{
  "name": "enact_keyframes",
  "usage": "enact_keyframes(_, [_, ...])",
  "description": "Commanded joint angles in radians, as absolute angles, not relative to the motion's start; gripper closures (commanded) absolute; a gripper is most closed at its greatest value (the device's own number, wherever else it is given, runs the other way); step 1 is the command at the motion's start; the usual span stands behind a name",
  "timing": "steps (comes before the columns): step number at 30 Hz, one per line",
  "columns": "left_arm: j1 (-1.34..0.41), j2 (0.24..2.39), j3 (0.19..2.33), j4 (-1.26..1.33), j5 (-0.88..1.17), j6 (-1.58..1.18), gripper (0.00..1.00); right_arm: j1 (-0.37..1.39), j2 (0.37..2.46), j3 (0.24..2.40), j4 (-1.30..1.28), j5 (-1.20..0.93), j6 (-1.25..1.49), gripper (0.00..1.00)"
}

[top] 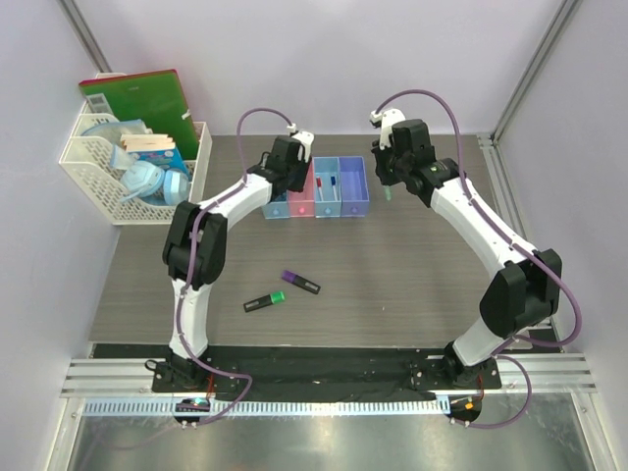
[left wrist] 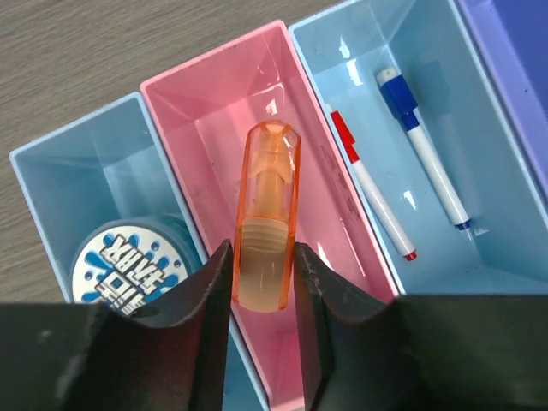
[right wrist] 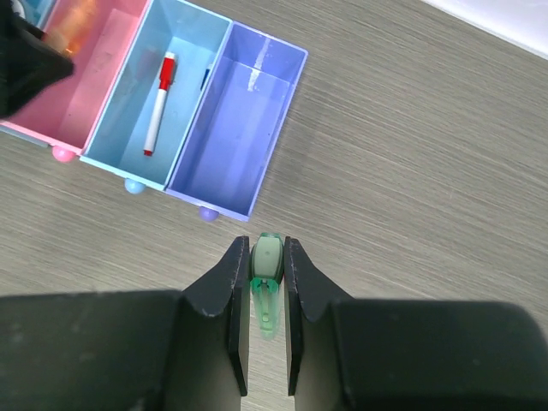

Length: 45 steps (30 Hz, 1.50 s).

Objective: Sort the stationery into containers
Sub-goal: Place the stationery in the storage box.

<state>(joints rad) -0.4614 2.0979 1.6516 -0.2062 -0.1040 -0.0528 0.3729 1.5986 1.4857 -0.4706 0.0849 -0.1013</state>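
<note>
Pinching the orange highlighter (left wrist: 267, 205) above the pink bin (left wrist: 201, 120), the left fingers (left wrist: 204, 318) should lower it centred before letting go, while the right fingers (right wrist: 229, 301) pinch the green pen (right wrist: 267, 259).

The blue tape roll (left wrist: 128, 265) is partly covered by a finger (left wrist: 201, 317) of the left gripper (left wrist: 262, 257), and the purple bin (left wrist: 514, 60) is cut off by the left wrist view's right edge. In the right wrist view the blue-capped marker (right wrist: 206, 79) is mostly hidden behind the wall of the light blue bin (right wrist: 196, 111).
</note>
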Motion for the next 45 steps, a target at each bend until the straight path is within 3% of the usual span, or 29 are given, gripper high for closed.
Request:
enact_keyframes(1, [-0.454,2.129,1.698,-0.242,-0.107,-0.045,0.60,0.382,1.546,1.483,-0.407,0.077,-0.109,0.99])
enact_keyframes(5, [-0.448,2.123,1.695,-0.242,-0.080,-0.040,0.48,0.382,1.543,1.485,-0.405,0.069,-0.101,0.99])
enact_keyframes(6, [-0.446,2.122,1.694,-0.242,-0.078,-0.040,0.40,0.382,1.543,1.486,-0.403,0.068,-0.098,0.99])
enact_keyframes(8, [-0.448,2.115,1.690,-0.247,-0.071,-0.035,0.34,0.382,1.543,1.486,-0.403,0.067,-0.097,0.99])
enact_keyframes(13, [-0.446,2.025,1.620,-0.210,-0.006,0.017,0.38,0.382,1.539,1.502,-0.400,0.078,-0.075,0.99])
enact_keyframes(19, [-0.456,1.800,1.389,-0.072,0.251,0.130,0.39,0.379,1.549,1.554,-0.402,0.014,0.020,0.99])
enact_keyframes(25, [-0.555,1.617,1.174,-0.006,0.400,0.273,0.40,0.362,1.620,1.612,-0.405,-0.231,0.175,0.99])
enact_keyframes(28, [-0.665,1.527,1.080,0.020,0.287,0.434,0.40,0.359,1.661,1.643,-0.419,-0.305,0.210,0.99])
enact_keyframes(32, [-0.833,1.450,0.964,0.072,-0.079,0.688,0.39,0.347,1.703,1.674,-0.430,-0.391,0.236,0.99])
enact_keyframes(38, [-0.887,1.341,0.766,0.241,-0.254,0.850,0.34,0.307,1.701,1.680,-0.440,-0.411,0.242,0.99])
enact_keyframes(45, [-0.925,1.315,0.485,0.797,-0.371,1.398,0.33,0.261,1.772,1.758,-0.569,-0.575,0.222,0.99])
